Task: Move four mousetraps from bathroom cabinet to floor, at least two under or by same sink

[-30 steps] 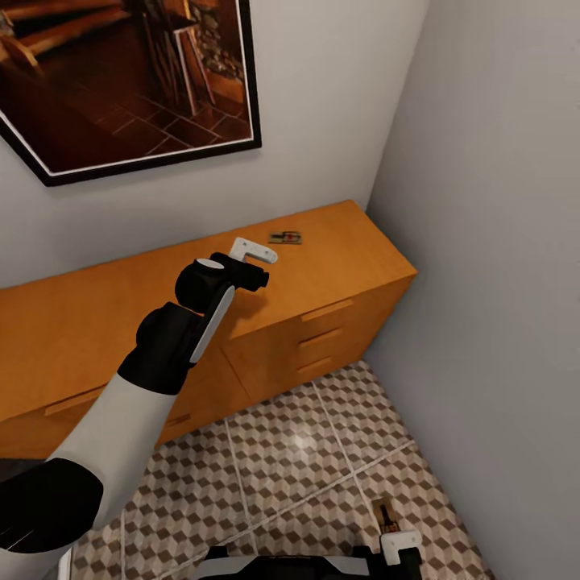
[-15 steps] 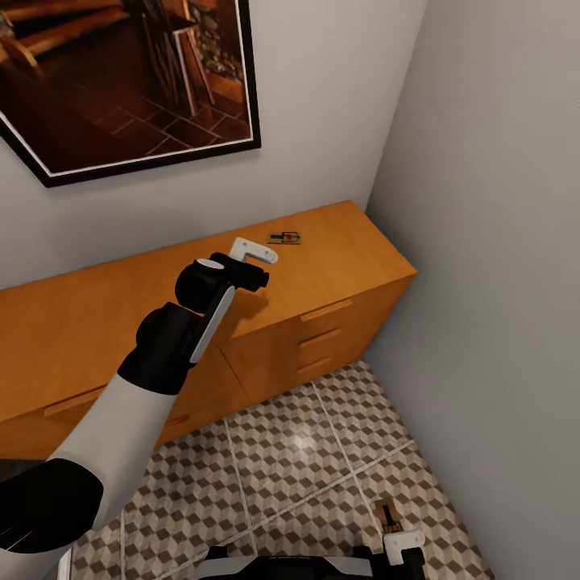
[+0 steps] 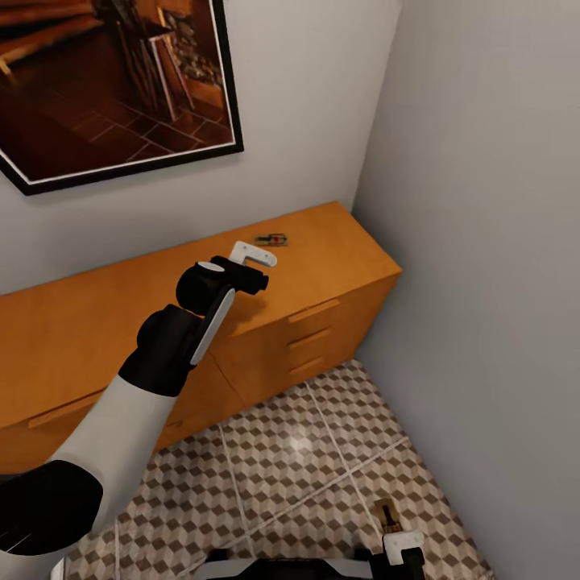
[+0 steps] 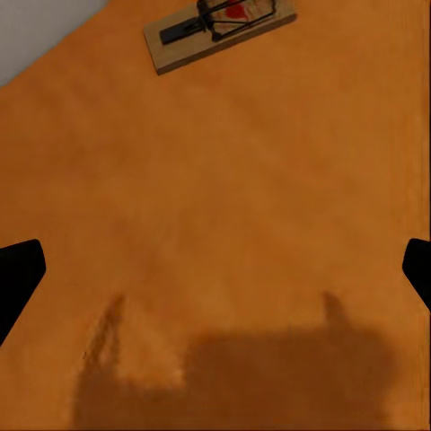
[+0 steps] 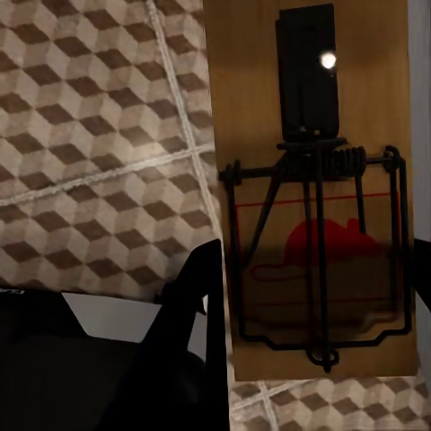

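Now the left tool, fingers apart, is hovering over the cabinet just short of a mousetrap; the right tool is clamping another mousetrap. Next, I judge: turning to the right.

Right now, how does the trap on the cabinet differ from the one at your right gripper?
The cabinet trap lies flat on the cabinet top, untouched, just beyond the open left gripper. The other trap is held in the right gripper, low over the floor. In the head view they point in different directions. Both are the same brown wooden board with dark wire and a red mark.
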`<state>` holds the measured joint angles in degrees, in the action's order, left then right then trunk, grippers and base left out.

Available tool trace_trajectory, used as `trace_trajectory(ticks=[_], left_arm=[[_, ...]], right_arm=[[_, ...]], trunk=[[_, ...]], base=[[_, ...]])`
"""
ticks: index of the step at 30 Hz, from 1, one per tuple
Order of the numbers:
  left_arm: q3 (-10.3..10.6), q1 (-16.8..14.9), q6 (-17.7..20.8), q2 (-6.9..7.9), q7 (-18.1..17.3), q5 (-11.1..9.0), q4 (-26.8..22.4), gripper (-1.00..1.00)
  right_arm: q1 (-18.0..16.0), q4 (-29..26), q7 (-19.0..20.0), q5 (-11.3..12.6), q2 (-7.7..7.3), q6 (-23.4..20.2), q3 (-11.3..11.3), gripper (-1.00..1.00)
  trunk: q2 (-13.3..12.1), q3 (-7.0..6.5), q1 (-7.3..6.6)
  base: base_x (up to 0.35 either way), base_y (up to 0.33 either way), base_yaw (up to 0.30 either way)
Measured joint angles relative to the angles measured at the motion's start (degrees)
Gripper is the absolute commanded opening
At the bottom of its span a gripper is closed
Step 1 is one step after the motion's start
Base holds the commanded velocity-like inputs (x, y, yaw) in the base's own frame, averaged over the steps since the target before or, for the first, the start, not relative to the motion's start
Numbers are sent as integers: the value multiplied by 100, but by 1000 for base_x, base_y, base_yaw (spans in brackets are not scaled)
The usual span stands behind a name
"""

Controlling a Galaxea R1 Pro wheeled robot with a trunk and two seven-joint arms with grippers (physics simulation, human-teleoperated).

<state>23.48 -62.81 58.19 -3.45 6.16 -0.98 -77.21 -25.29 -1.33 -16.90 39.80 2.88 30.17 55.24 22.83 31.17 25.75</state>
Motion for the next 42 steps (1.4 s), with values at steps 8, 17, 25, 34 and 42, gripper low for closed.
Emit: trace_trajectory(ticks=[8,17,25,34,42], left_arm=[[-1,17,1,54,0,0,24,100],[-1,35,1,103,-142,-2,23,100],[3,36,1,179,-451,-5,19,100],[31,35,1,200,-487,-6,26,100],[264,35,0,251,-489,-9,24,100]], right_arm=[[-1,-2,1,-1,17,-8,4,-100],[-1,-7,18,-3,82,-147,9,-100],[0,-9,22,-3,90,-216,6,-100],[0,-11,24,-3,87,-223,0,-100],[0,-10,23,-3,87,-222,-1,-100]], trunk=[[0,-38,0],[0,-42,0],[0,-43,-2],[1,-72,-2],[0,-105,-1]], base=[[0,0,-128],[0,0,-11],[99,89,-37],[222,206,-217],[200,167,-243]])
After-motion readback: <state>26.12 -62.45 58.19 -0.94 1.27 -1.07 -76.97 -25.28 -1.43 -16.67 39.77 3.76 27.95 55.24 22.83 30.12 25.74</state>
